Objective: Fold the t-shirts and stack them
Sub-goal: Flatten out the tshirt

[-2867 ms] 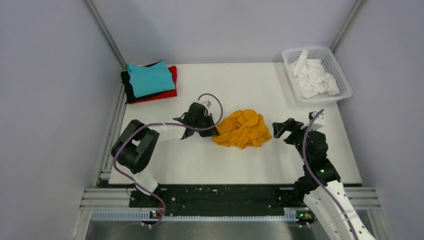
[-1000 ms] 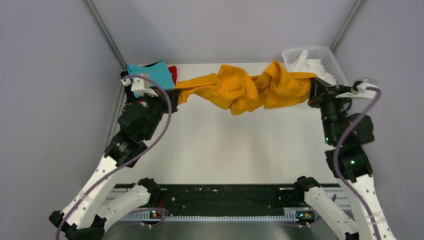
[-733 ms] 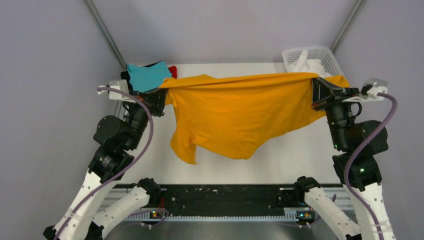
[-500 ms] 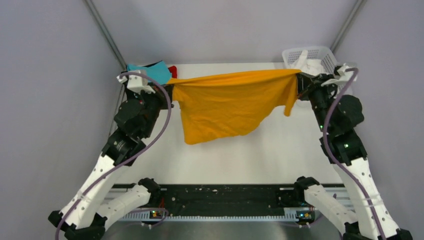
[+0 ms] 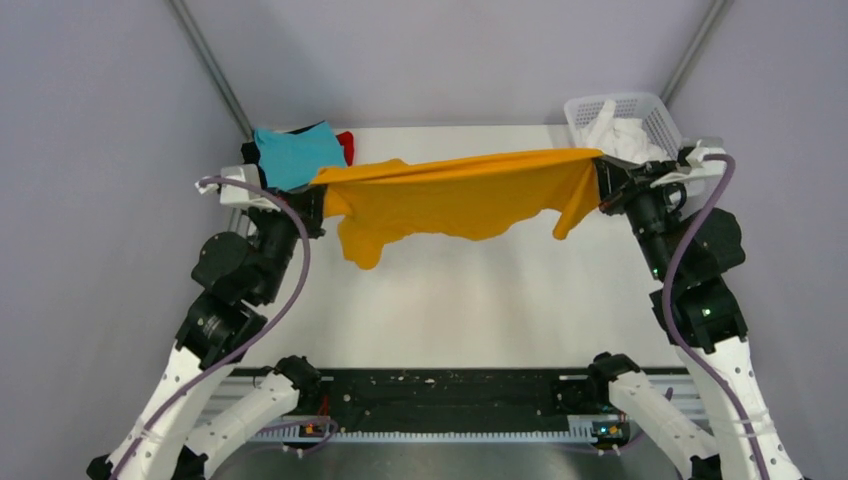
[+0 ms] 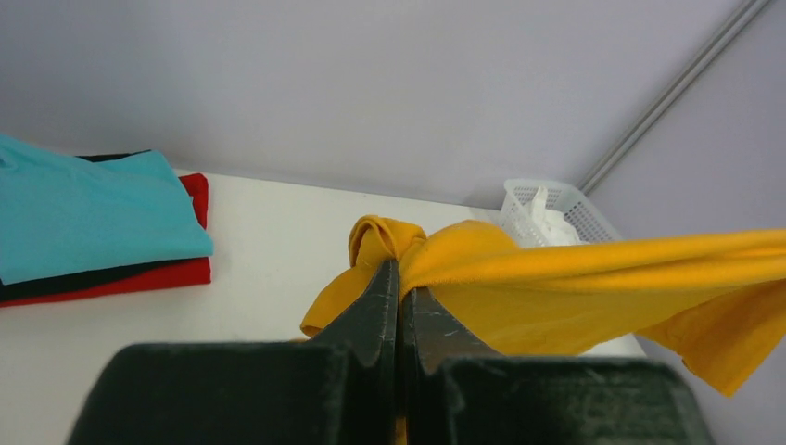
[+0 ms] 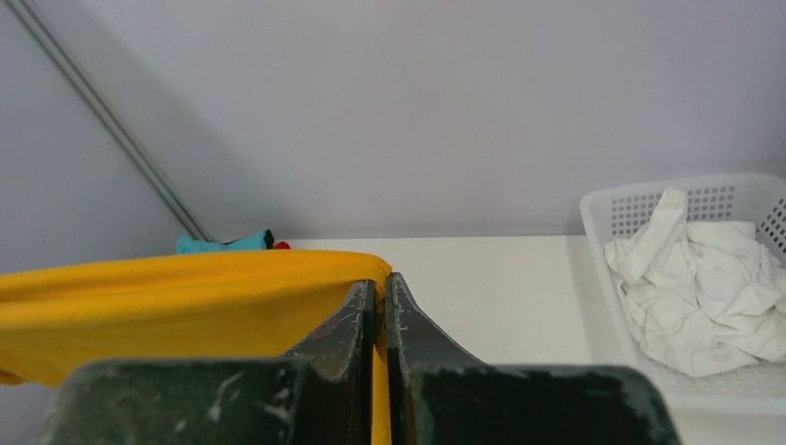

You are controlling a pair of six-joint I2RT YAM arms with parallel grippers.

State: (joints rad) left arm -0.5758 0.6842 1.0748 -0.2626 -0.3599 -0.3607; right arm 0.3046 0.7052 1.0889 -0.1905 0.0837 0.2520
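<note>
Your left gripper (image 5: pixel 318 200) and right gripper (image 5: pixel 603 185) each clamp an end of the mustard-orange t-shirt (image 5: pixel 455 190), stretched across the upper middle, seemingly clear of the white table (image 5: pixel 470 300), grey walls (image 5: pixel 450 50) around, folded t-shirts (image 5: pixel 300 158) stacked upper left.

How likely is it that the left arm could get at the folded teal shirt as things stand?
Probably not yet: the left gripper is shut on the mustard-orange shirt, held stretched in the air with the right gripper. The teal shirt lies close beside it, uncovered, so reach itself looks fine.
</note>
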